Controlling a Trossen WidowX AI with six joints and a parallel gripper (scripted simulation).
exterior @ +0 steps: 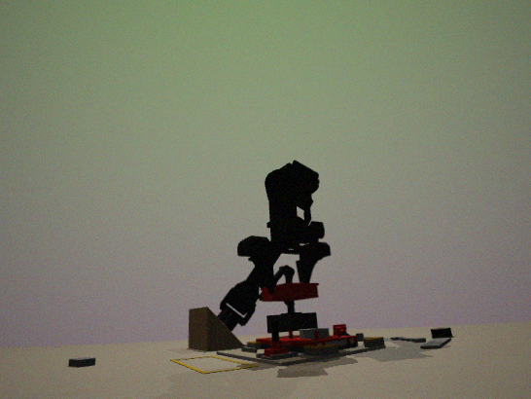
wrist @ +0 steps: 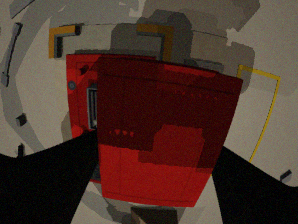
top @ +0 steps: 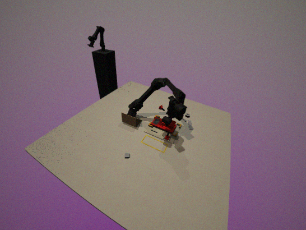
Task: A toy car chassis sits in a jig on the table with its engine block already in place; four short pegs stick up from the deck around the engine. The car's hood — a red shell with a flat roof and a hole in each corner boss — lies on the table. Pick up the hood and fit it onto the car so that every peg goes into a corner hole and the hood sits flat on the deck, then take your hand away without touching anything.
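- Gripper (exterior: pixel 292 279) clenched on the red hood (exterior: pixel 290 291), gripping it by two opposite sides.
- Hood is in the air, roughly level, above the grey engine block (exterior: pixel 292 322); a gap shows between them.
- Car (exterior: pixel 306 341) sits in its jig on the table (top: pixel 84 157).
- Yellow outline (exterior: pixel 211 364) marked on the table just beside the car.

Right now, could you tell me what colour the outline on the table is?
Yellow; the outline shows best in the top view.

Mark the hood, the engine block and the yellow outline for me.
hood (exterior: pixel 290 291): exterior view, its red side wall.
engine block (exterior: pixel 292 322): exterior view, its grey side face.
yellow outline (top: pixel 153 143): top view, its left border.
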